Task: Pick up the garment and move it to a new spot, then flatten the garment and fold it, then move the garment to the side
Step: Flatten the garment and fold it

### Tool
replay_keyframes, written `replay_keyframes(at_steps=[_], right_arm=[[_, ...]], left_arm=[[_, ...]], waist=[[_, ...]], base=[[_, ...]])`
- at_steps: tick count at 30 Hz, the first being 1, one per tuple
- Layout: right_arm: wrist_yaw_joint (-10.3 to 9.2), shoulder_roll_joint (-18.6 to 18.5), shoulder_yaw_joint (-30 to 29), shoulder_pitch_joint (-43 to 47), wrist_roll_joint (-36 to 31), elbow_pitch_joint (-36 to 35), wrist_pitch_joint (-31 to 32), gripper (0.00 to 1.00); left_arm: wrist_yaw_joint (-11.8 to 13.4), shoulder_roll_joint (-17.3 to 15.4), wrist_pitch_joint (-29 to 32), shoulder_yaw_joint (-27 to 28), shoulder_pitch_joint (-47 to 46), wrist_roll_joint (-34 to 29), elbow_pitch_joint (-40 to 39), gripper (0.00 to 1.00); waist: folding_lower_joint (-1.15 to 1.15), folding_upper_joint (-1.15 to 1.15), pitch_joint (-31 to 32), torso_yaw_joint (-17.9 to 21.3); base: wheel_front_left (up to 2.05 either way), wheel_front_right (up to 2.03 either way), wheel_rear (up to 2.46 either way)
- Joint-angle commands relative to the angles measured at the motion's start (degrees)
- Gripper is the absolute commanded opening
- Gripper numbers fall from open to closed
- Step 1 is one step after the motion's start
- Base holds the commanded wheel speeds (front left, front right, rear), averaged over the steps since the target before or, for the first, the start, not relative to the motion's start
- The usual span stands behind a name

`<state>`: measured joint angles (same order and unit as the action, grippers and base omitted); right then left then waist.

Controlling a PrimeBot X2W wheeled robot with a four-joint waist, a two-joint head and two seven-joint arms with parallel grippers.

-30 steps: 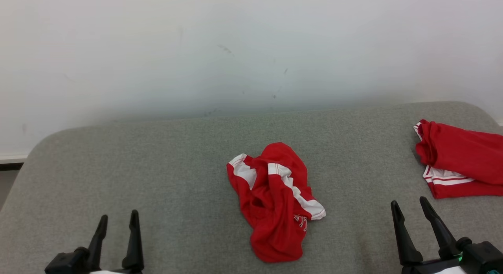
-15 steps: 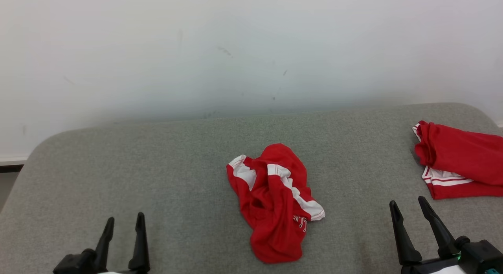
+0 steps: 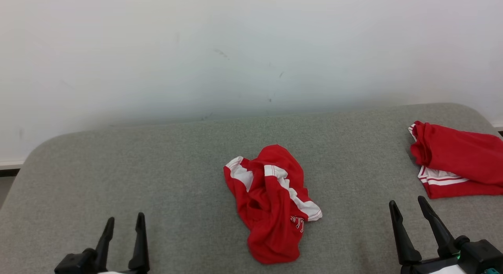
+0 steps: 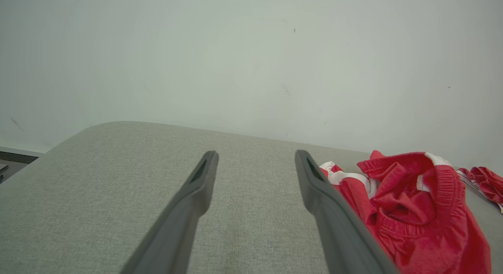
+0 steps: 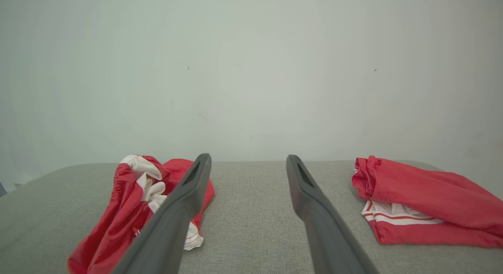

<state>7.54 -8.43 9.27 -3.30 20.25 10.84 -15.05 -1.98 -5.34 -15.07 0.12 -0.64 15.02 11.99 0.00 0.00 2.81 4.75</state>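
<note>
**Crumpled red-and-white garment** (image 3: 273,205) lies untouched at the middle of the grey counter (image 3: 157,168), toward its near edge. Over the last second the left hand (image 3: 125,217) has edged slightly inward along the near edge. The right hand (image 3: 406,201) and the garment have kept their places, so the pickup is judged not yet begun. Both hands stand open and empty. A second red garment (image 3: 458,160) lies at the right edge, well apart. Nothing lies between either hand and the crumpled garment.
</note>
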Motion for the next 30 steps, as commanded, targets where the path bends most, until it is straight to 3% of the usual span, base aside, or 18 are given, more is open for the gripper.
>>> replay_keyframes(at_steps=[1,9,13,20,25,30], right_arm=[[-0.12,-0.2,0.0,-0.3,0.1,0.0,-0.2,1.0],[-0.12,0.3,0.5,-0.9,0.2,-0.1,-0.2,1.0],[-0.12,0.7,0.7,-1.2,0.2,-0.2,-0.2,1.0],[-0.12,1.7,0.9,-2.0,0.3,0.0,-0.2,1.0],[-0.12,2.1,0.6,-2.6,0.0,0.1,-0.2,1.0],[-0.12,2.3,0.8,-3.3,-0.1,-0.1,-0.2,1.0]], left_arm=[[-0.4,0.2,-0.1,0.4,-0.4,-0.7,0.2,1.0],[-1.6,1.0,0.3,-0.7,-2.7,0.4,2.1,1.0],[-3.3,1.1,5.6,-3.8,-6.4,2.5,2.7,1.0],[-5.4,-2.4,21.9,-9.8,-16.0,10.4,2.0,1.0],[-5.5,-6.1,35.9,-15.0,-22.4,23.1,2.0,1.0],[-5.5,-9.2,49.6,-16.8,-27.3,35.1,4.6,1.0]], waist=[[0.0,0.0,0.0,0.2],[0.0,0.0,-0.3,1.5],[0.0,0.0,-0.8,2.6],[0.0,0.0,-2.1,5.3],[0.0,0.0,-2.5,7.9],[0.0,0.0,-3.0,11.1]], base=[[0.0,0.0,0.0],[0.0,0.0,0.0],[0.0,0.0,0.0],[0.0,0.0,0.0],[0.0,0.0,0.0],[0.0,0.0,0.0]])
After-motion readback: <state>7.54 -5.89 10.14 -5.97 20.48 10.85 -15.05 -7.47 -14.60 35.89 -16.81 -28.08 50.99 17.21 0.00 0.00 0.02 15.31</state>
